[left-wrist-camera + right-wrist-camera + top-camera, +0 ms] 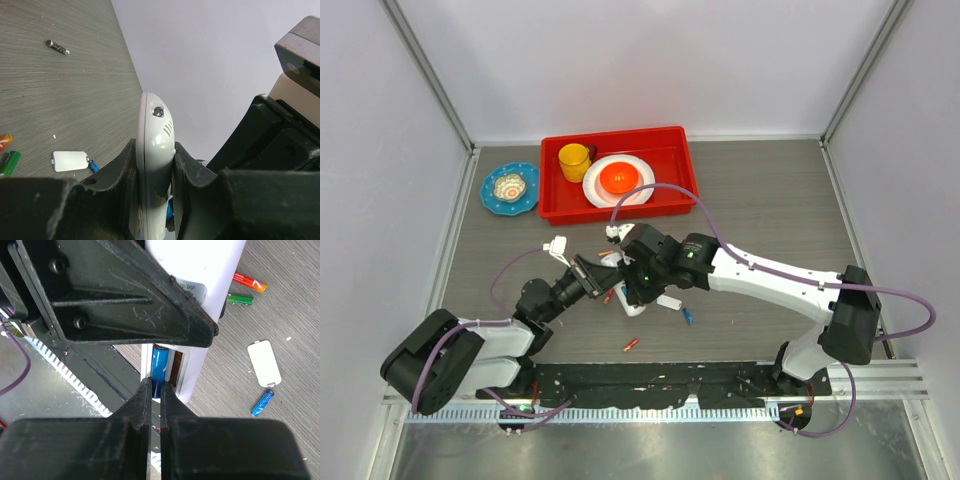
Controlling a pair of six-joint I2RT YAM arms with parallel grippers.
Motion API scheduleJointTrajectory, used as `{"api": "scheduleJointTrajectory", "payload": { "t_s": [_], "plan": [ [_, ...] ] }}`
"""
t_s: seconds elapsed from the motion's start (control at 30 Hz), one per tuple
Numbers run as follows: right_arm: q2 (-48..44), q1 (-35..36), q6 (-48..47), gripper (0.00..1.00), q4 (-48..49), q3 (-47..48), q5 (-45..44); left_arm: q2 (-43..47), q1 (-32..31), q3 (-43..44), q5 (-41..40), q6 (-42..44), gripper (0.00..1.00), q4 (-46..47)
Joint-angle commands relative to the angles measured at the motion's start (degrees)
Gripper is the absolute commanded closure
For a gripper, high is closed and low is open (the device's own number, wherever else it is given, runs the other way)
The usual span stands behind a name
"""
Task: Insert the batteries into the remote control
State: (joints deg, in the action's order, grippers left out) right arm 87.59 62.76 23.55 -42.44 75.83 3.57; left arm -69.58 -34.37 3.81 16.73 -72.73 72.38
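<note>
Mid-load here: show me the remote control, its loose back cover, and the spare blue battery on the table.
remote control (152,160): left wrist view, middle of its white side.
back cover (264,363): right wrist view, centre of its flat face.
loose blue battery (262,403): right wrist view, middle of its body.

The left gripper (154,169) clamps the white remote (155,130) edge-on; right of the remote lie a white cover (70,161) and a blue battery (93,166), touching.
</note>
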Motion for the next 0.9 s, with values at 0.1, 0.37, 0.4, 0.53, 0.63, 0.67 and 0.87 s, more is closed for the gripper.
{"api": "scheduleJointTrajectory", "payload": {
  "t_s": [0.1,0.37,0.4,0.53,0.63,0.67,0.87],
  "plan": [
    [1.4,-1.1,2.9,0.99,5.8,2.7,-1.6,0.5,-3.9,2.2,-2.4,-0.7,1.0,16.2],
    [0.5,-1.9,4.8,0.99,8.9,1.1,-1.3,0.8,-4.7,2.5,-4.0,-1.2,1.0,16.2],
    [0.6,-2.0,4.7,0.99,8.9,0.9,-1.2,0.8,-4.7,2.6,-4.0,-1.3,1.0,16.2],
    [0.8,-2.0,4.7,0.94,8.4,0.7,-1.1,0.9,-4.7,2.5,-4.1,-1.5,1.0,16.2],
    [1.0,-1.9,4.5,0.89,7.7,1.1,-1.0,0.9,-4.7,2.3,-4.3,-1.3,1.0,16.2],
    [1.1,-2.0,4.6,0.88,7.4,1.2,-1.0,0.9,-4.7,2.3,-4.3,-1.4,1.0,16.2],
    [1.2,-1.9,4.2,0.84,6.3,1.7,-0.7,0.2,-4.7,2.3,-4.4,-1.1,1.0,16.2]
  ]
}}
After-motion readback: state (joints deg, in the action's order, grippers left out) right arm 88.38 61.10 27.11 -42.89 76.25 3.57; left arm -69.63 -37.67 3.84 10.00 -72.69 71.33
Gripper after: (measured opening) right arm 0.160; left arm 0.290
